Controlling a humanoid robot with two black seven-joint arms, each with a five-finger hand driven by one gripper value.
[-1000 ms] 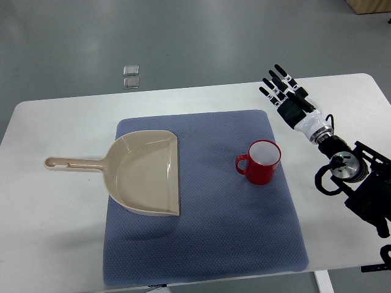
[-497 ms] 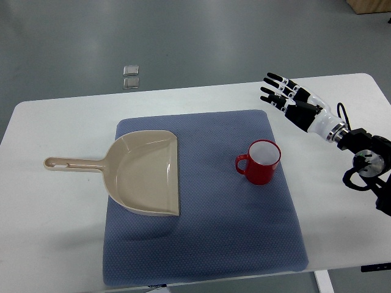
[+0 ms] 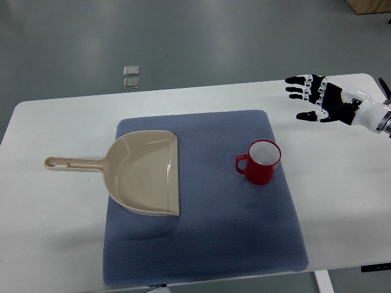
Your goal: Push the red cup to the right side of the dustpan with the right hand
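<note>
Here is the red cup (image 3: pixel 261 162), standing upright on the blue mat (image 3: pixel 232 232), toward the mat's right edge and a little nearer its far edge than its near one. It is a round, glossy mug with a pale inside that looks empty, and its small loop handle sticks out to the left, toward the dustpan (image 3: pixel 143 172). No writing can be made out on the cup. The dustpan lies flat on the left half of the mat, well apart from the cup, with bare mat between them. It is smooth beige plastic, a shallow scoop with a curved back wall and a straight open lip facing right; nothing sits in its tray. Its long thin handle runs out to the left past the mat's edge and onto the white table (image 3: pixel 55 232), ending in a slot. The mat itself is a rounded rectangle with a fine dotted weave, covering the middle of the table. The table top is plain and white with rounded corners.

Over the table's far right corner is the right hand (image 3: pixel 325 99), black and white, coming in from the right edge. Its fingers are spread and pointing left, clasping nothing, clear of the cup and off the mat. On the grey floor beyond the table's far edge are two small square plates (image 3: pixel 131 76), one just behind the other.
</note>
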